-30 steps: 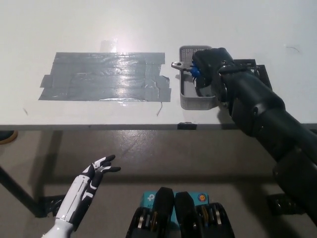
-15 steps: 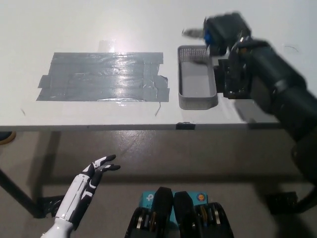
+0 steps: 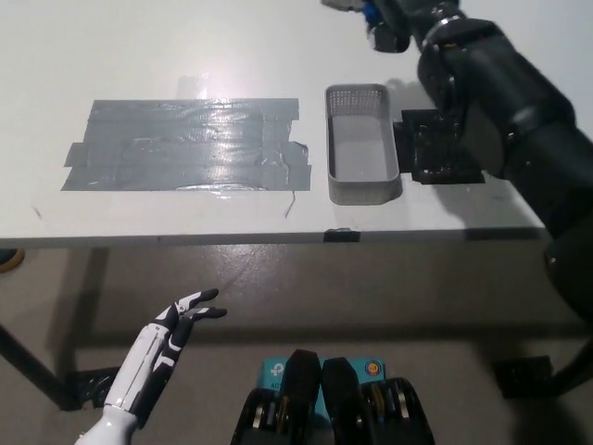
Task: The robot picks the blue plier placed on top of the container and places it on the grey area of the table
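In the head view, the black right hand (image 3: 400, 26) sits at the top edge of the frame, right of centre, its fingers closed around the blue plier (image 3: 369, 11), of which only a bit of blue handle and a grey metal tip show at the very top. By the look of it the pick is done and the carry is in hand: the plier hangs clear above the white table (image 3: 185, 46), beyond the far end of the grey container (image 3: 361, 144). That container, at centre right, shows a bare pale floor and holds nothing that can be seen. The next move calls for swinging the hand toward the left of the frame, over the grey area (image 3: 185, 146) of tape strips just beside the container, then lowering and letting go so the plier lies flat within it. The white left hand (image 3: 181, 320) rests at lower left, below the table edge, fingers apart and holding nothing.
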